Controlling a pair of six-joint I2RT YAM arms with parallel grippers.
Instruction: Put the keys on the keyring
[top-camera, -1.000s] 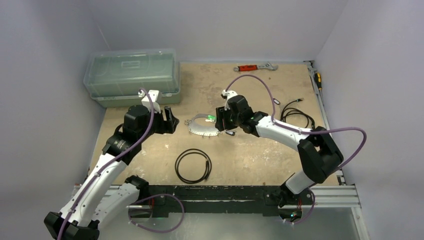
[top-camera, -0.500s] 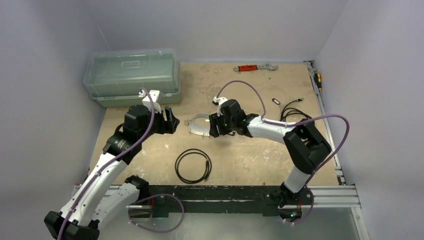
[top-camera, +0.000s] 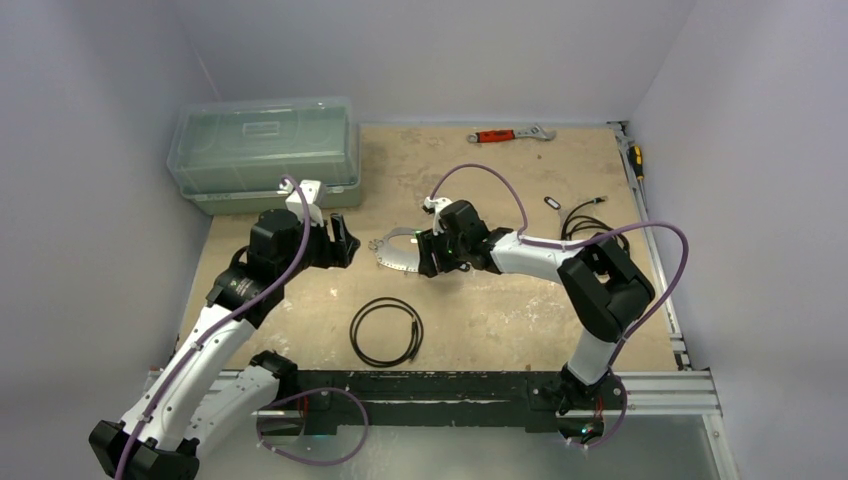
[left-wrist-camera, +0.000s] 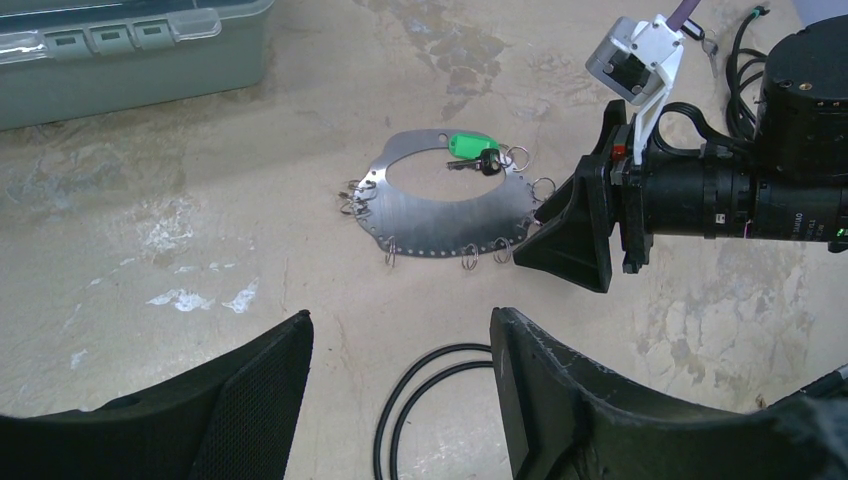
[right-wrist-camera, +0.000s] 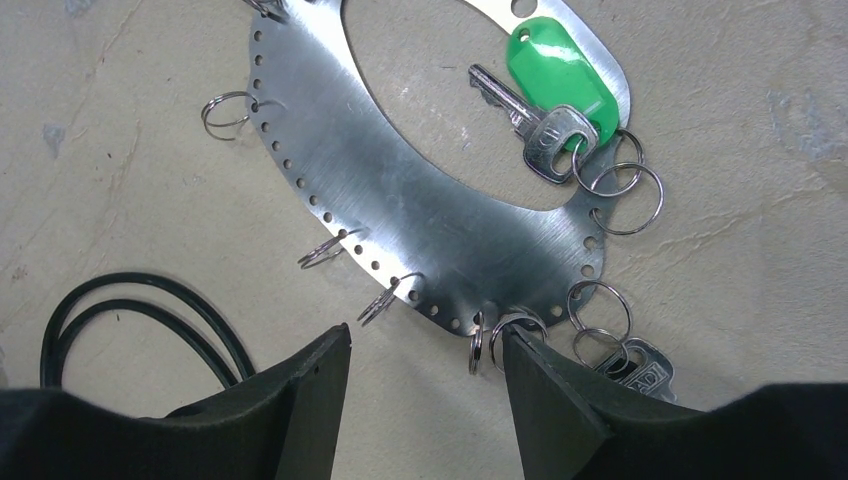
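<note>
The keyring is a flat silvery crescent plate with a row of holes and several small split rings, lying mid-table. It also shows in the left wrist view and the right wrist view. One silver key with a green tag hangs at its end. Another key lies by the plate's edge, partly hidden behind a finger. My right gripper hovers open over the plate's near edge, one fingertip against a split ring. My left gripper stands open and empty, left of the plate.
A black cable coil lies nearer the arms. A clear lidded box stands at the back left, and a red-handled wrench lies at the back. A dark cable sits at the right.
My right gripper has come down, closer over the keyring, and now covers the green tag in the top view. The left arm has barely moved.
</note>
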